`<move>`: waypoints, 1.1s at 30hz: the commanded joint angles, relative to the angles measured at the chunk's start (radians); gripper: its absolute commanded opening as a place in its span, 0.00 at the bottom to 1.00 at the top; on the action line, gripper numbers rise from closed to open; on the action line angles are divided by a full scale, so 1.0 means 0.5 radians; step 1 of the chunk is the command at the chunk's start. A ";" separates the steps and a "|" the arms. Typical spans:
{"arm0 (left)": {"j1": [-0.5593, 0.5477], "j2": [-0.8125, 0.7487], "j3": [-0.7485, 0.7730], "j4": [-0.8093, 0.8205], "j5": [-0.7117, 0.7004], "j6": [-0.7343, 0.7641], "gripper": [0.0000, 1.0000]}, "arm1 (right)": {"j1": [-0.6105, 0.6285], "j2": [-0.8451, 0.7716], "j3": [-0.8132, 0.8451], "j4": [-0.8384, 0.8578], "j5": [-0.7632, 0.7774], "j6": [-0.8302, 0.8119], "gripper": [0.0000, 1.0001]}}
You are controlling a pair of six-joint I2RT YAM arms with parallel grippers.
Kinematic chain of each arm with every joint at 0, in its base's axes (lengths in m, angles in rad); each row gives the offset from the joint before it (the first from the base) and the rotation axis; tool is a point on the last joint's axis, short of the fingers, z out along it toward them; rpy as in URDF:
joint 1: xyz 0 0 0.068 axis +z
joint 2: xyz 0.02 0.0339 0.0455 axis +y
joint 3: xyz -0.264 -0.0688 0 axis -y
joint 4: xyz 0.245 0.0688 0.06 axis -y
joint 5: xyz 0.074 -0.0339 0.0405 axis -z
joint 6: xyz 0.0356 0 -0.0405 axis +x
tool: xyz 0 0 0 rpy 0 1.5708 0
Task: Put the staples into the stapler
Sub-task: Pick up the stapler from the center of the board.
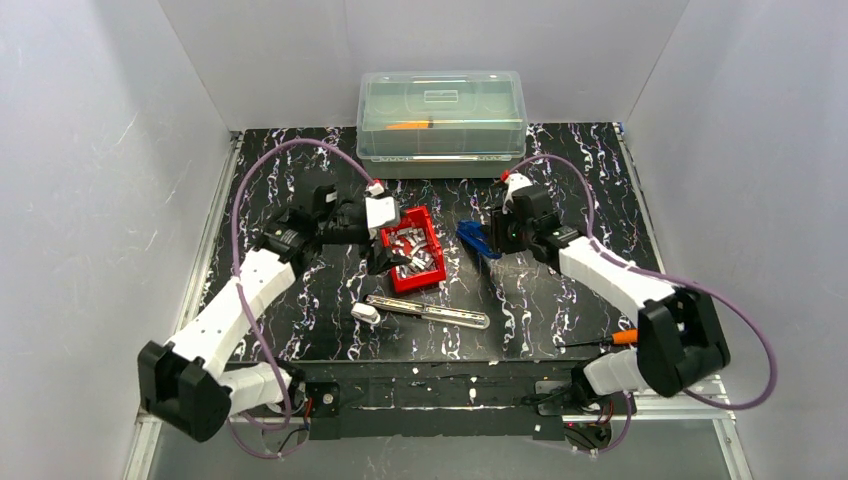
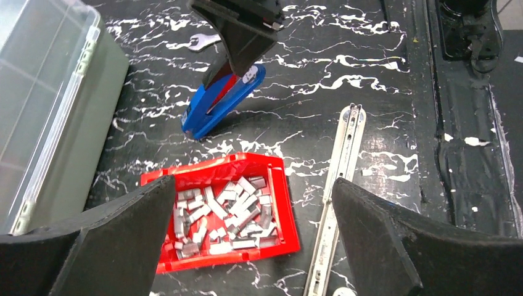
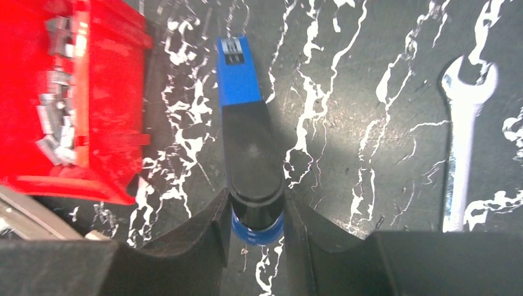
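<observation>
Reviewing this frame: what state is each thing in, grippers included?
Red plastic bin: upright, holding loose silvery staples.
Blue plastic stapler: lying down, front end clamped.
Right gripper: shut on the stapler.
Left gripper: open, empty, above the bin.
Clear lidded plastic box: closed.
Silver wrench: lying flat.

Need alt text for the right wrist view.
The right gripper clamps the front end of a blue stapler with a black top, lying on a black marbled table. A red bin of staples sits left; a silver wrench lies right.
</observation>
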 commanded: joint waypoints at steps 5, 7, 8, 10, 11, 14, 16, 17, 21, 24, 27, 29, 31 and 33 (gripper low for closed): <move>-0.033 0.326 0.251 -0.050 0.321 0.409 0.97 | 0.028 -0.454 0.091 -0.149 -0.341 -0.148 0.13; -0.062 0.377 0.287 -0.050 0.346 0.441 0.98 | 0.034 -0.554 0.108 -0.222 -0.429 -0.161 0.11; -0.085 0.399 0.304 -0.050 0.348 0.451 0.98 | 0.036 -0.594 0.119 -0.259 -0.447 -0.162 0.10; -0.136 0.456 0.326 -0.057 0.346 0.465 0.98 | 0.042 -0.649 0.135 -0.308 -0.460 -0.164 0.07; -0.167 0.494 0.337 -0.068 0.343 0.474 0.98 | 0.043 -0.662 0.144 -0.333 -0.476 -0.171 0.07; -0.267 0.629 0.377 -0.090 0.318 0.444 0.98 | 0.048 -0.662 0.182 -0.425 -0.524 -0.196 0.07; -0.314 0.731 0.443 -0.084 0.354 0.312 0.98 | 0.054 -0.677 0.210 -0.438 -0.565 -0.199 0.08; -0.328 0.785 0.486 -0.083 0.383 0.237 0.98 | 0.057 -0.688 0.224 -0.432 -0.591 -0.199 0.08; -0.351 0.946 0.607 0.016 0.485 -0.138 0.98 | 0.070 -0.733 0.301 -0.406 -0.728 -0.222 0.08; -0.357 0.984 0.639 0.058 0.588 -0.291 0.98 | 0.071 -0.751 0.375 -0.411 -0.818 -0.236 0.08; -0.379 0.994 0.633 0.059 0.696 -0.376 0.98 | 0.071 -0.762 0.441 -0.391 -0.889 -0.227 0.09; -0.392 0.998 0.627 0.058 0.727 -0.410 0.98 | 0.071 -0.765 0.474 -0.368 -0.938 -0.203 0.09; -0.398 0.996 0.614 0.095 0.743 -0.461 0.98 | 0.071 -0.771 0.492 -0.331 -0.992 -0.170 0.09; -0.399 0.999 0.612 0.182 0.784 -0.574 0.95 | 0.071 -0.780 0.500 -0.289 -1.031 -0.128 0.09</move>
